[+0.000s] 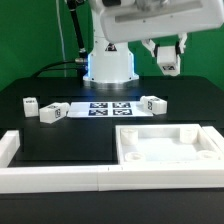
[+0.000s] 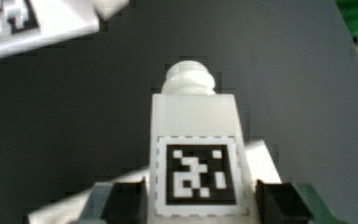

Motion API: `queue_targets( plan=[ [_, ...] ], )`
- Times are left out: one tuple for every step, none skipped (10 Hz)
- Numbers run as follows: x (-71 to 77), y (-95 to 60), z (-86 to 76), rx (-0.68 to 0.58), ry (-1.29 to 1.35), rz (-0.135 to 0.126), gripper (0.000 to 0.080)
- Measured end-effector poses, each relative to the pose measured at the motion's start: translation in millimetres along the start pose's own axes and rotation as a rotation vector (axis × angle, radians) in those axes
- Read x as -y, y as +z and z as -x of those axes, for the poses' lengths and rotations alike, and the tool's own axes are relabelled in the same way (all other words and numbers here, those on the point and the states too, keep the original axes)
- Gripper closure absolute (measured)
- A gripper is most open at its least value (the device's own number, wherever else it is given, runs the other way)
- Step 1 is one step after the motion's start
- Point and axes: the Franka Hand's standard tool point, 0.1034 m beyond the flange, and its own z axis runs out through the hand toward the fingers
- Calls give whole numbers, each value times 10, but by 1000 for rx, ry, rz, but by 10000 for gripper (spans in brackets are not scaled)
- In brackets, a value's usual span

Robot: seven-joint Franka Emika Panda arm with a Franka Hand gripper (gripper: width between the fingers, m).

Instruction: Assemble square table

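Observation:
My gripper (image 1: 168, 58) hangs high above the table at the exterior view's right, shut on a white table leg (image 1: 168, 66). In the wrist view the leg (image 2: 197, 130) sits between my two dark fingers (image 2: 123, 203), its tag facing the camera and its rounded screw tip pointing away; my gripper (image 2: 201, 204) clamps its tagged end. The square tabletop slab (image 1: 166, 150) lies flat at the front right, sockets up. Three more legs lie on the table: two at the left (image 1: 29, 103) (image 1: 52, 113) and one right of the middle (image 1: 152, 103).
The marker board (image 1: 104, 108) lies in the middle in front of the robot base (image 1: 108, 62). A long white low border wall (image 1: 60, 178) runs along the front and up the left side. Another tagged white piece (image 2: 25, 25) shows in the wrist view's corner.

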Motion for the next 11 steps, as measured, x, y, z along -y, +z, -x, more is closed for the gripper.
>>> queue_targets(
  plan=[
    [56,34,18,10,27,-17,510],
    [66,20,-69,-99,21,-22,509],
    [67,17,-53,-163,17,-21,509],
    [93,8,-81,-254,9,-26,509],
    [91,-3,-133,-331,-18,-7,509],
    [89,-43,-278,-376,-65,35,509],
    [183,-170,-458,-451,-108,53,509],
    [338,-281,-575,-528,-193,87,509],
    [475,-330,-620,-603,-237,78,509],
    [467,-285,-595,-669,-238,50,509],
    [454,-239,-567,-688,-243,44,509]
  ],
)
